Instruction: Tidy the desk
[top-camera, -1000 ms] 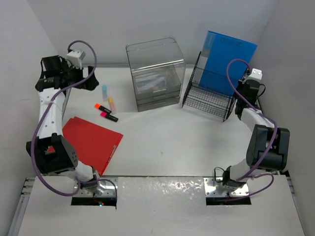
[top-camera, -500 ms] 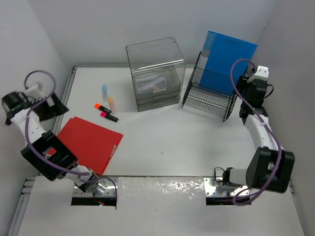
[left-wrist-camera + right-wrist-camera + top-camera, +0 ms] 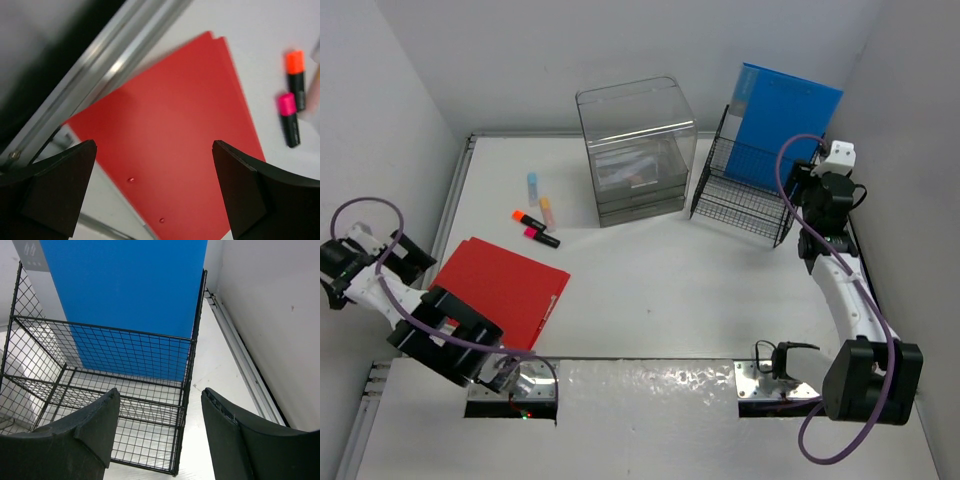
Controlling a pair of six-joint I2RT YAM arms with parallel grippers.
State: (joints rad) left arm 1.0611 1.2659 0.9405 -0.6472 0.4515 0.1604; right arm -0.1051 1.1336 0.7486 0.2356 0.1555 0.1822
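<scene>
The desk (image 3: 670, 280) is the white tabletop with grey rails. On its front left lies a red folder (image 3: 500, 290), seen close in the left wrist view (image 3: 185, 150). My left gripper (image 3: 410, 258) hangs open beyond the desk's left rail, above the folder's left edge (image 3: 154, 150), holding nothing. A blue folder (image 3: 785, 110) stands in the black wire rack (image 3: 745, 195) at the back right. My right gripper (image 3: 807, 175) is open just right of the rack, its fingers framing the rack's corner (image 3: 160, 395) and empty.
A clear drawer box (image 3: 635, 150) stands at the back centre. Orange and pink highlighters (image 3: 535, 230) lie left of it (image 3: 292, 100), with a blue one (image 3: 532, 183) and a pale orange one (image 3: 547, 212) behind. The right wall is close to the right arm.
The left arm has swung from the back left corner forward and outward, past the desk's left rail. The right gripper has opened and pulled back a little from the rack.
</scene>
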